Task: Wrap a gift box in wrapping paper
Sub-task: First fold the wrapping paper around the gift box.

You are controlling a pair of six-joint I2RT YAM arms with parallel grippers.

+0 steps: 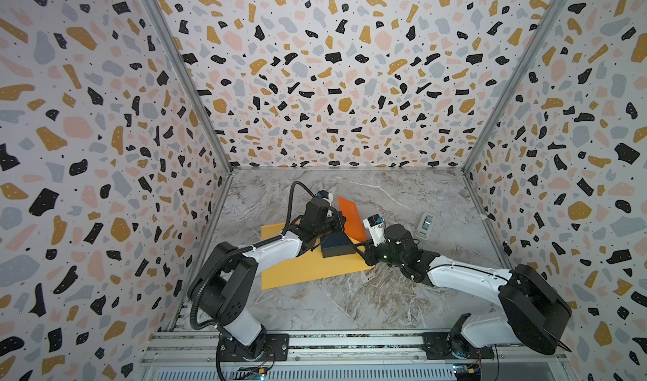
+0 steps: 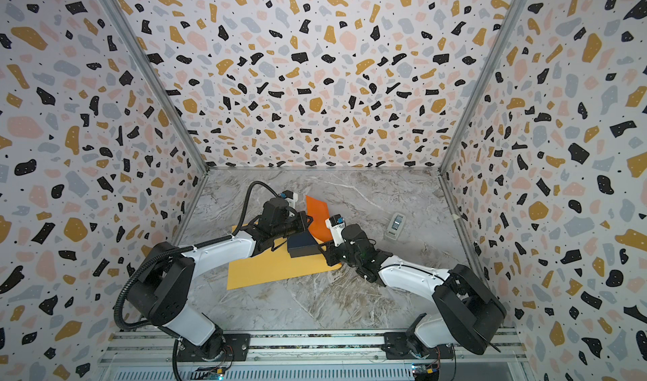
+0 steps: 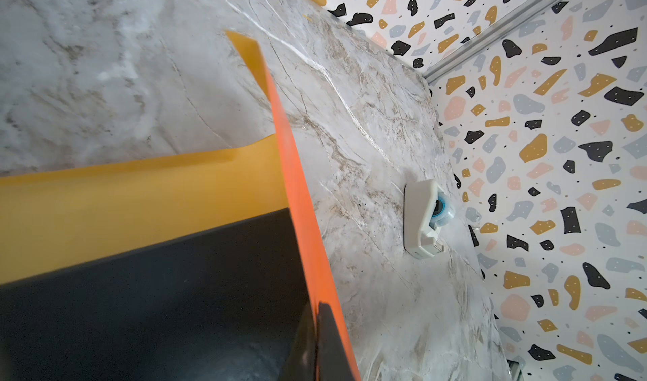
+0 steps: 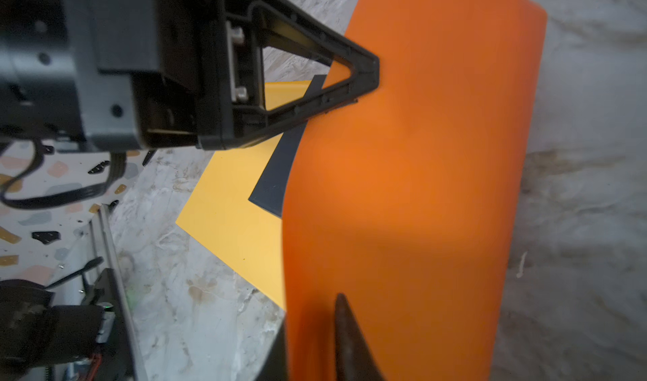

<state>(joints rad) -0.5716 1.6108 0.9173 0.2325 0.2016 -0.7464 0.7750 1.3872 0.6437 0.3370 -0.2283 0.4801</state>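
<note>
Flap of wrapping paper (image 1: 352, 218) stands raised beside the gift box (image 1: 338, 248), left end effector (image 4: 366, 76) clamped on it, likely to fold it over; whether the right end effector (image 1: 362, 249) grips, I cannot tell.

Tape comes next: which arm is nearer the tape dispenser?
Right. The right arm has its wrist close beside the tape dispenser; the left arm is farther off, beyond the raised flap of wrapping paper.

Terrazzo-patterned walls (image 1: 315, 81), speckled with black, ochre, pink and grey blotches on white, enclosed the grey marble-look worktop (image 1: 350, 298) on three sides. Aluminium posts (image 1: 185, 74) ran up the two far corners. An aluminium rail (image 1: 350, 342) lined the near edge under soft, even light.
</note>
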